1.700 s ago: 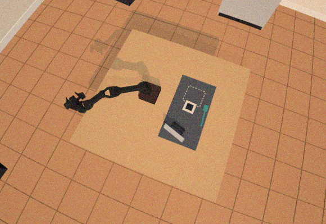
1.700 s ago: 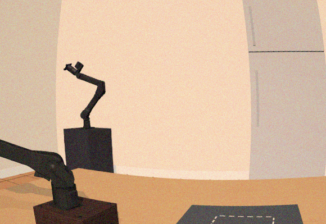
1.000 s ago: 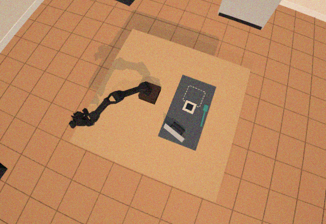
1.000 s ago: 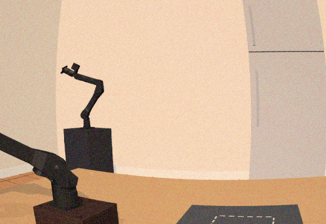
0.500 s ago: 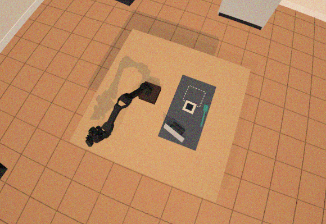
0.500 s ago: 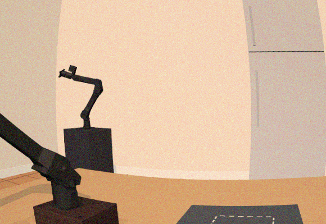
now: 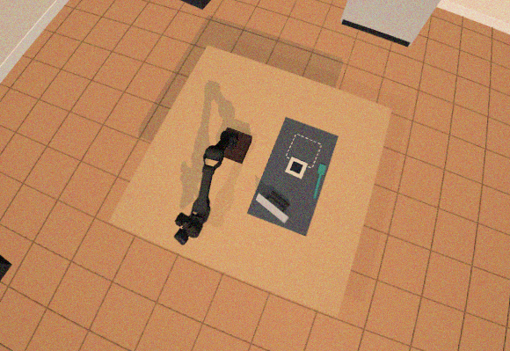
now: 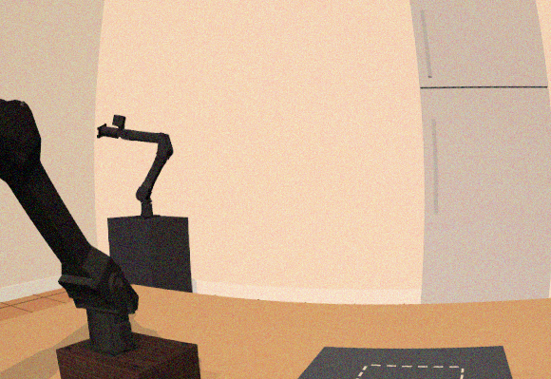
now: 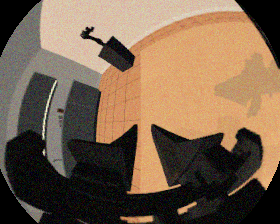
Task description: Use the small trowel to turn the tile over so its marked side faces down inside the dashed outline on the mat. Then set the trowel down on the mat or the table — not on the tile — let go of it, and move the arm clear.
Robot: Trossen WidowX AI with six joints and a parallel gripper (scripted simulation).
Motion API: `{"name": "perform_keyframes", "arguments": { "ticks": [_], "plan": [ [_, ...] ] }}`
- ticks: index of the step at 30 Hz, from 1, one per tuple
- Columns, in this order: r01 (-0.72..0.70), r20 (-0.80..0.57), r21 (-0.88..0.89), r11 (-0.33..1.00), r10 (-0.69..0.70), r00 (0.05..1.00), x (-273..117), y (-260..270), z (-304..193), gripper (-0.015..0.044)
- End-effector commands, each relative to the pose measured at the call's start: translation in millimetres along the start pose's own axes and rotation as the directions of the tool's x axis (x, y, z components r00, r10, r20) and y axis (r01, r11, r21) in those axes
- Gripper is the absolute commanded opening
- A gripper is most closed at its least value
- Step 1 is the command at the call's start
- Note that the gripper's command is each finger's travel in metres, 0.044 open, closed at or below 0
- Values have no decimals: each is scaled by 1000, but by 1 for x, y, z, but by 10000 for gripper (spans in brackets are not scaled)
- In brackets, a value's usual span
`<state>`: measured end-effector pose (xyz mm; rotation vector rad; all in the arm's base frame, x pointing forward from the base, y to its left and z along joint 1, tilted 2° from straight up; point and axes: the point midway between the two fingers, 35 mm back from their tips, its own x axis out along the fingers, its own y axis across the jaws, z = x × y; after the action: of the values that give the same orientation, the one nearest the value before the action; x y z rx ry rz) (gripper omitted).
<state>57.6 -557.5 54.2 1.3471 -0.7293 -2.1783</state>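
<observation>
The tile, pale-bordered with a dark square at its centre, lies flat on the dark mat. It lies at the lower edge of the dashed outline, mostly outside it. The teal trowel lies near the mat's right edge, its blade toward the outline and its handle toward the front. My gripper is partly open and empty, with a narrow gap between its fingertips. It is far left of the mat, near the table's front-left edge, and is outside the exterior view.
A pale bar stands across the mat's front part, with a dark ribbed object or shadow beside it. The arm's brown base block is left of the mat. Another arm on a black pedestal and a grey fridge stand beyond the table.
</observation>
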Motion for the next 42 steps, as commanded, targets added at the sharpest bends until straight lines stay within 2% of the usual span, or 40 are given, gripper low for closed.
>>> {"name": "perform_keyframes", "arguments": {
  "ticks": [1, 8, 15, 21, 28, 31, 42],
  "plan": [
    [31, -113, 28, 999, -27, 993, -38, -14, -43, 100],
    [153, -311, 47, 987, -131, 941, -121, -63, -120, 100],
    [344, -442, 29, 938, -297, 846, -215, -137, -168, 100],
    [517, -471, -8, 856, -460, 753, -292, -210, -178, 100],
    [688, -406, -32, 725, -638, 654, -370, -297, -154, 100],
    [715, -381, -29, 698, -669, 638, -383, -313, -145, 100],
    [715, -382, -29, 699, -669, 638, -375, -310, -147, 100]
  ]
}}
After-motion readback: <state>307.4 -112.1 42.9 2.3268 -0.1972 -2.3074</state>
